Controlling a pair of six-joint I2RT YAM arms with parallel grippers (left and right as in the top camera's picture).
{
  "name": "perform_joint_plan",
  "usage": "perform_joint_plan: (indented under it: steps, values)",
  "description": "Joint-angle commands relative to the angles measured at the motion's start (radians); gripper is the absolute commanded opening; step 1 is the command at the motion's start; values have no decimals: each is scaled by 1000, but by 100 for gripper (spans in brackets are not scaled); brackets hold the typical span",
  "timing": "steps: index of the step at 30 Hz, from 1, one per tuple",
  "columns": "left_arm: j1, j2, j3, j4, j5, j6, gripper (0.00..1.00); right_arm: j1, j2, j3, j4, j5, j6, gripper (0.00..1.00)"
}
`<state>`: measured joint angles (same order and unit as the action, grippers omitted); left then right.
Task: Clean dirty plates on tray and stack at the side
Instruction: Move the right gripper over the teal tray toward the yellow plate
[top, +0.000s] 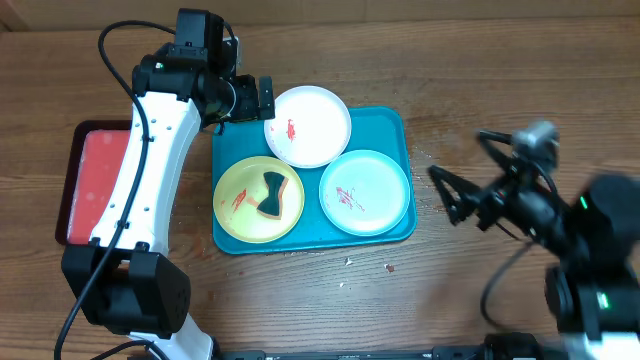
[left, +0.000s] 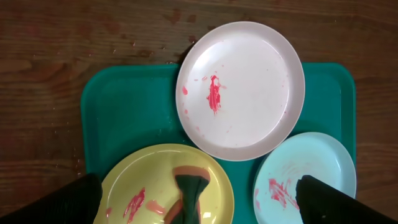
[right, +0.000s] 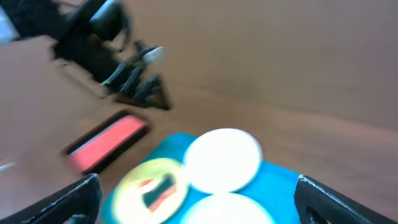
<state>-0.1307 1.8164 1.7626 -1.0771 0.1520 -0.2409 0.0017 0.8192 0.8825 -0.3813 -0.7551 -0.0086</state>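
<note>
Overhead, left fingers (top: 266, 98) and right fingers (top: 447, 184) gape empty; white plate (top: 308, 125) overhangs tray (top: 388, 126) rim.

No text, label or number seems readable in any view

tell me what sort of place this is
Most likely a robotics lab bench staged for dish cleaning, not a real kitchen: a brown wooden table, two robot arms, and a teal-blue rectangular plastic tray holding three round red-smeared plastic plates.
</note>
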Motion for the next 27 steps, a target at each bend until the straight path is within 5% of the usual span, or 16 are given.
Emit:
perform_joint_plan:
  steps: [1, 5, 11, 23, 27]
  values:
    - [3, 11, 12, 1, -6, -10, 100, 4, 116, 13, 66, -212, 134, 100]
    - [3, 11, 12, 1, -6, -10, 100, 6, 271, 45, 101, -213, 320, 100]
    - [3, 11, 12, 1, -6, -10, 100, 59, 423, 159, -95, -111, 265, 100]
    - [3, 11, 12, 1, -6, -10, 100, 257, 563, 485, -657, 441, 244, 100]
    - [3, 11, 12, 1, -6, -10, 100, 282, 569, 487, -607, 394, 248, 100]
